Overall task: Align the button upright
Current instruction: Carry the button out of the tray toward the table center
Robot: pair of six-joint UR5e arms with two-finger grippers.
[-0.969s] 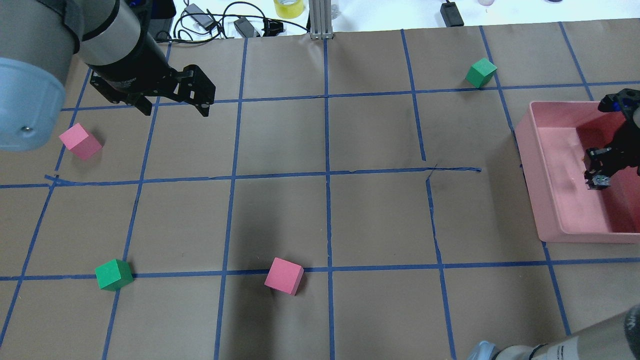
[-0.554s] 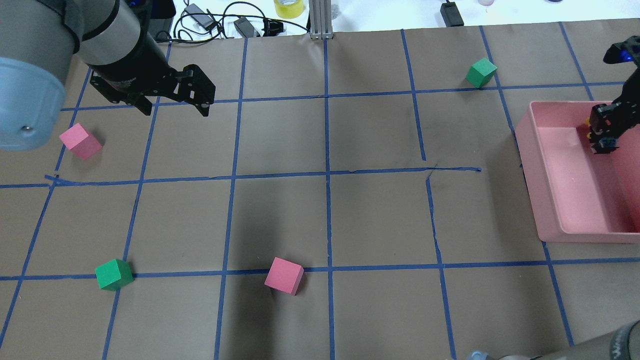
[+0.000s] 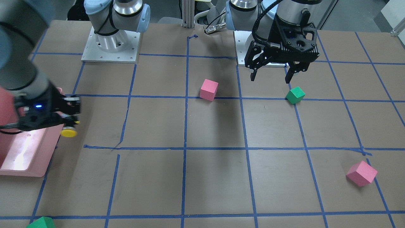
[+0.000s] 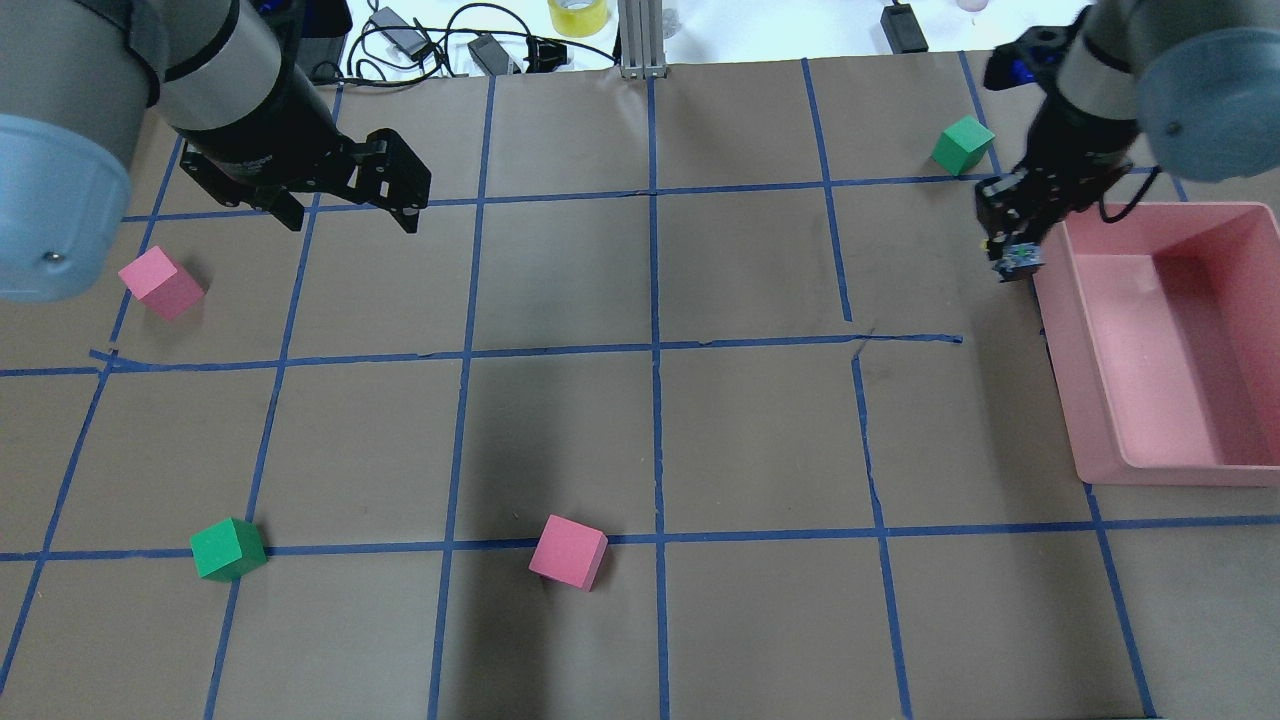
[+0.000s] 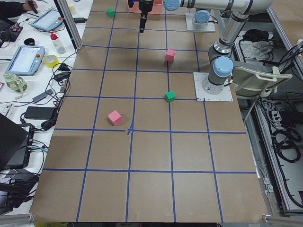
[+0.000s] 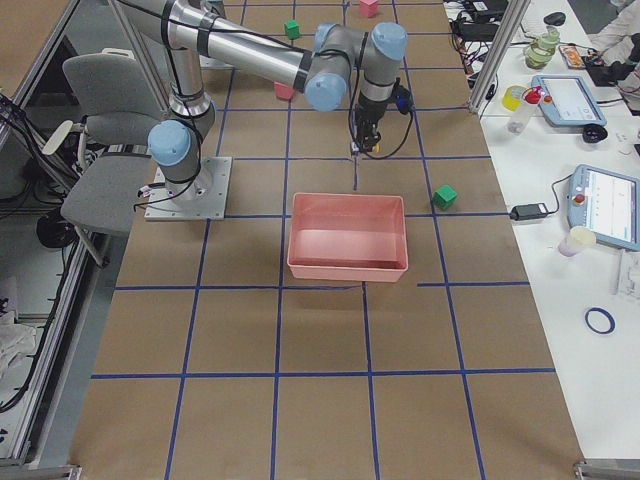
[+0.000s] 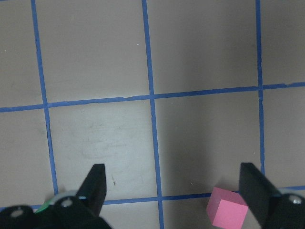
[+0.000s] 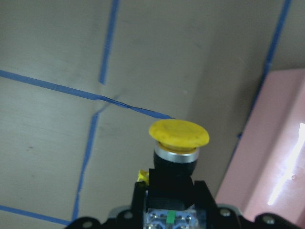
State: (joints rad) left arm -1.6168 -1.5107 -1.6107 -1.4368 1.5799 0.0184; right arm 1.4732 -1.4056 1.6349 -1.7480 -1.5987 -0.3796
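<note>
The button (image 8: 178, 133) has a round yellow cap, a black body and a silvery ring. My right gripper (image 8: 171, 191) is shut on its body, with the cap pointing away from the wrist. In the front-facing view the yellow cap (image 3: 69, 133) hangs just past the pink bin's edge, below my right gripper (image 3: 71, 122). In the overhead view my right gripper (image 4: 1010, 252) is above the paper beside the bin's far left corner. My left gripper (image 4: 350, 212) is open and empty above the table's far left, and it also shows in the front-facing view (image 3: 270, 77).
A pink bin (image 4: 1060, 330) sits at the right edge. Pink cubes (image 4: 160, 283) (image 4: 568, 551) and green cubes (image 4: 228, 549) (image 4: 962, 145) lie on the taped brown paper. One pink cube (image 7: 228, 213) lies below my left gripper (image 7: 174, 181).
My right gripper has lifted out of the pink bin with the button and moved left and away, past the bin's far left corner. The left arm has not moved.
</note>
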